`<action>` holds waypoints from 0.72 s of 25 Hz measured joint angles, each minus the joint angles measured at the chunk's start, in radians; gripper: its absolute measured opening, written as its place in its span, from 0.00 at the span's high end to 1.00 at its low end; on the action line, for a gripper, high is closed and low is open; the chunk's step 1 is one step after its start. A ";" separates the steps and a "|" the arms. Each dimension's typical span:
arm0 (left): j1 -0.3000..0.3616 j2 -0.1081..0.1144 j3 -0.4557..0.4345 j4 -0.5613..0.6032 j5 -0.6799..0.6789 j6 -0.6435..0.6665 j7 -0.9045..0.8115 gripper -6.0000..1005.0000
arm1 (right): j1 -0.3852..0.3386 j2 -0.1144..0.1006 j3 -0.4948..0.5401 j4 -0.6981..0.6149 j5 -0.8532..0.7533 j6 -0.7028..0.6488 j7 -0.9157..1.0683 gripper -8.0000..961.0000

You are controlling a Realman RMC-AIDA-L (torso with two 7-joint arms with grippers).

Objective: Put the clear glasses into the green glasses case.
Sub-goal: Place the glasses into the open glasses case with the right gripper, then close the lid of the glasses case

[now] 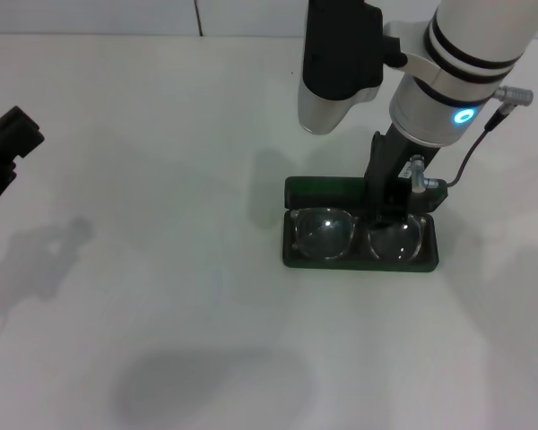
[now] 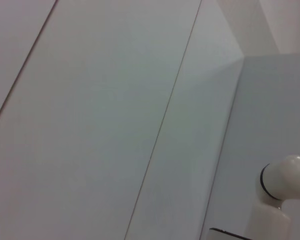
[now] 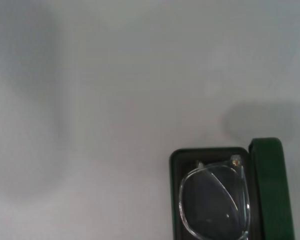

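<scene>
Your green glasses case [image 1: 359, 190] lies open on bench [image 1: 161, 269] | clear glasses [image 1: 354, 233] inside | right gripper [image 1: 387, 210] over them, fingers' grip unclear | left gripper [image 1: 4, 148] parked, unclear.

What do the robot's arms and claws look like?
The right arm is fat and white with black rings, a glowing blue ring light and a thin dark cable. Its right claw is black. The left claw is black too.

The clear glasses [image 3: 215, 200] lie inside the open green glasses case [image 3: 267, 185] on a white table [image 3: 115, 90].
</scene>
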 joint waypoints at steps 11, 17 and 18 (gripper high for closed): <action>-0.001 0.000 0.000 0.000 0.001 0.000 0.000 0.86 | -0.093 0.001 0.021 -0.155 0.046 -0.039 0.000 0.76; -0.009 0.005 0.020 0.003 0.003 0.012 -0.004 0.86 | -0.258 -0.005 0.141 -0.402 0.126 -0.080 -0.035 0.76; -0.014 0.006 0.022 0.004 0.003 0.013 -0.007 0.86 | -0.304 -0.006 0.192 -0.469 0.158 -0.091 -0.052 0.76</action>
